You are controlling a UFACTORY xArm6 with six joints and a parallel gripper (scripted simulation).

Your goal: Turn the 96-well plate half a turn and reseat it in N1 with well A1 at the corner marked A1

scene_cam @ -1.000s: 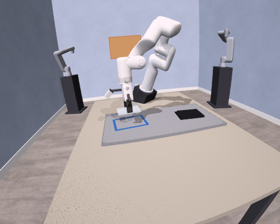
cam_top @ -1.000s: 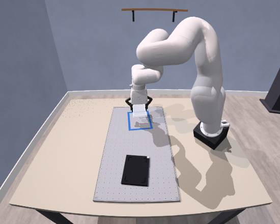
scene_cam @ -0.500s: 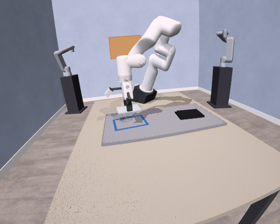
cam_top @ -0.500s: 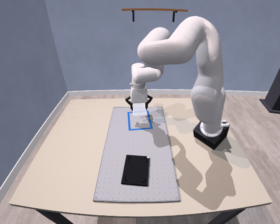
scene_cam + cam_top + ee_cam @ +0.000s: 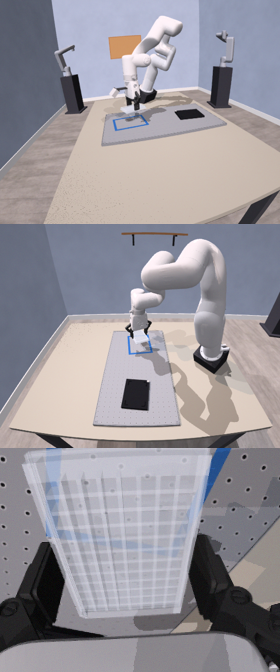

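My gripper (image 5: 138, 334) is shut on the clear 96-well plate (image 5: 140, 336) and holds it in the air above the far part of the blue taped outline B1 (image 5: 139, 345). The plate also shows in the exterior view (image 5: 132, 109), above and behind the outline B1 (image 5: 130, 122). In the wrist view the plate (image 5: 121, 529) spans between my two black fingers, with the blue tape showing beneath it. The black plate nest N1 (image 5: 136, 394) lies empty on the near part of the grey deck; it has a small light mark at its far right corner (image 5: 147, 381).
The grey perforated deck (image 5: 138, 379) lies on the beige table. The arm's black base (image 5: 211, 359) stands to the right of the deck. Two dark pedestals with small arms (image 5: 72, 92) (image 5: 221, 85) stand on the floor beyond the table.
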